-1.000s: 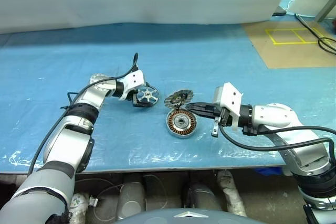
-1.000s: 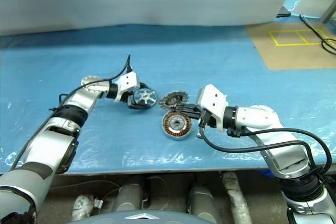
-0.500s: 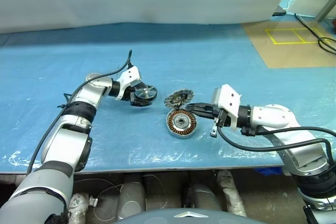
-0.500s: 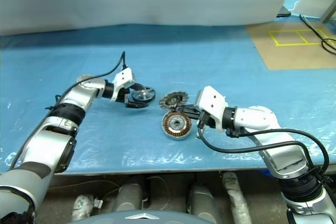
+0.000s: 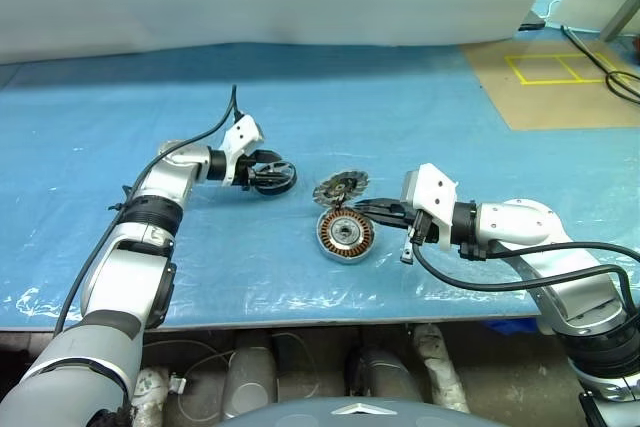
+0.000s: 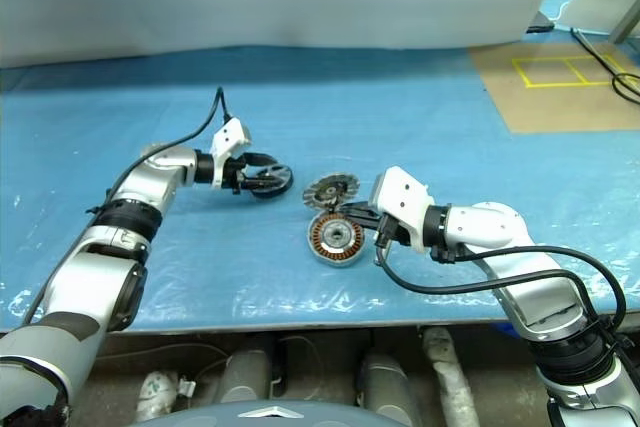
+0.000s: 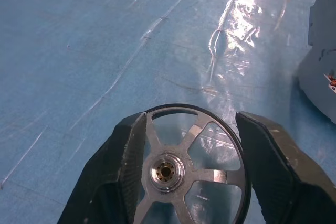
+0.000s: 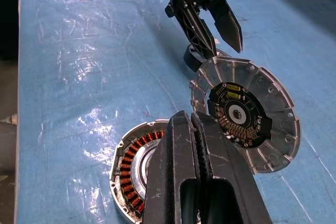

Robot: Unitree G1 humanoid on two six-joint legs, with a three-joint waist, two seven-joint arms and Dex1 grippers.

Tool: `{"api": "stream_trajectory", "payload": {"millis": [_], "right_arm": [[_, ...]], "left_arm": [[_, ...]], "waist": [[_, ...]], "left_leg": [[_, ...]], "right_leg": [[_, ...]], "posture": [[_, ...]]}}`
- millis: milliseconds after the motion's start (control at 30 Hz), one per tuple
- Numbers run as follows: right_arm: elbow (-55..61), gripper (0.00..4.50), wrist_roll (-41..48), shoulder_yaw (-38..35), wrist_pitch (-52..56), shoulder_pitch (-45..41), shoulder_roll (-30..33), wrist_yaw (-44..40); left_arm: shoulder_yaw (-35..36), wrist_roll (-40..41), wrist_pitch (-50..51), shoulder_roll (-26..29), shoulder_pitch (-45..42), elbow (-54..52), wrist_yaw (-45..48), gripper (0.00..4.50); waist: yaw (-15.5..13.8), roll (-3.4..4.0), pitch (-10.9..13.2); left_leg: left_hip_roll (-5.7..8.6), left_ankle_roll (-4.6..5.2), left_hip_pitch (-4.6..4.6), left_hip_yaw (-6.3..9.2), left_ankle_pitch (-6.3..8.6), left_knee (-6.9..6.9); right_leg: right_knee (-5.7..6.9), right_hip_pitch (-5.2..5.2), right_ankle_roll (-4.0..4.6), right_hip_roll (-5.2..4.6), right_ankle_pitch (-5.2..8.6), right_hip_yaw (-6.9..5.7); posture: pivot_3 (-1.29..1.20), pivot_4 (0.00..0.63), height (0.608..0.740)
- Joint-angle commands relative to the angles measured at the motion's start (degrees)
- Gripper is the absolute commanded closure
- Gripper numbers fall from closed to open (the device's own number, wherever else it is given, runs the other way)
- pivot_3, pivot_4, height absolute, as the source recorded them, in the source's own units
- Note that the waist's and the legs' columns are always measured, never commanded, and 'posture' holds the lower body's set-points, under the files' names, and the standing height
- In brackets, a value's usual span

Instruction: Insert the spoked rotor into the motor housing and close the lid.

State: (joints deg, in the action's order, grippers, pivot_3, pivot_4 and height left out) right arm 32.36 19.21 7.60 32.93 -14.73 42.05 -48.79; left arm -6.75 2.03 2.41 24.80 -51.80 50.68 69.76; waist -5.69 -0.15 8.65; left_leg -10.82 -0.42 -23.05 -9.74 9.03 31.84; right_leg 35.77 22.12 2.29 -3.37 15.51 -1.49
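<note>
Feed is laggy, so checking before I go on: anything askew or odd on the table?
Yes. The lid is tilted, one edge propped on the motor housing, its finned face up. The spoked rotor sits between the left gripper's part-open jaws.

The left wrist view's edge is cutting off the rotor's (image 7: 181, 169) lower part. The right gripper (image 8: 191, 124) is hiding part of the housing (image 8: 131, 166).

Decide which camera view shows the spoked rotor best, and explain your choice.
The left wrist view: the spoked rotor sits close between the left gripper's fingers, hub and spokes plain. In the head views it is a small tilted disc.
</note>
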Motion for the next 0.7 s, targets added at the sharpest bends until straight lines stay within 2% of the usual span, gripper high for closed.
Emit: {"api": "stream_trajectory", "payload": {"millis": [33, 267, 700], "right_arm": [[0.8, 4.50, 0.0, 0.1, -1.0, -0.7, 0.1, -0.3], [0.5, 4.50, -0.5, 0.4, -1.0, -0.7, 0.0, -0.1], [0.5, 4.50, -1.6, 0.5, -1.2, -0.2, 0.0, 0.4]], "left_arm": [[-1.0, -1.3, 1.3, 1.6, -0.3, -1.9, 0.5, 1.63], [-2.9, -4.5, 2.8, 1.0, -1.2, 0.1, -3.5, 1.63], [-5.0, -7.5, 4.9, 0.8, -1.5, 1.3, -5.3, 1.63]], "waist": [[0.0, 0.00, 0.0], [-0.1, -0.01, 0.0], [0.0, -0.01, 0.0]], "left_leg": [[0.00, 0.00, 0.00, 0.00, 0.00, 0.00], [0.01, 0.00, 0.01, 0.00, 0.00, -0.01], [0.00, 0.00, 0.04, 0.00, 0.00, 0.01]], "right_leg": [[0.00, 0.00, 0.00, 0.00, 0.00, 0.00], [-0.02, -0.02, 0.00, -0.01, 0.00, 0.00], [-0.01, -0.03, 0.01, -0.01, 0.00, 0.01]], "posture": [[0.00, 0.150, 0.740], [0.00, 0.150, 0.740], [0.00, 0.150, 0.740]]}}
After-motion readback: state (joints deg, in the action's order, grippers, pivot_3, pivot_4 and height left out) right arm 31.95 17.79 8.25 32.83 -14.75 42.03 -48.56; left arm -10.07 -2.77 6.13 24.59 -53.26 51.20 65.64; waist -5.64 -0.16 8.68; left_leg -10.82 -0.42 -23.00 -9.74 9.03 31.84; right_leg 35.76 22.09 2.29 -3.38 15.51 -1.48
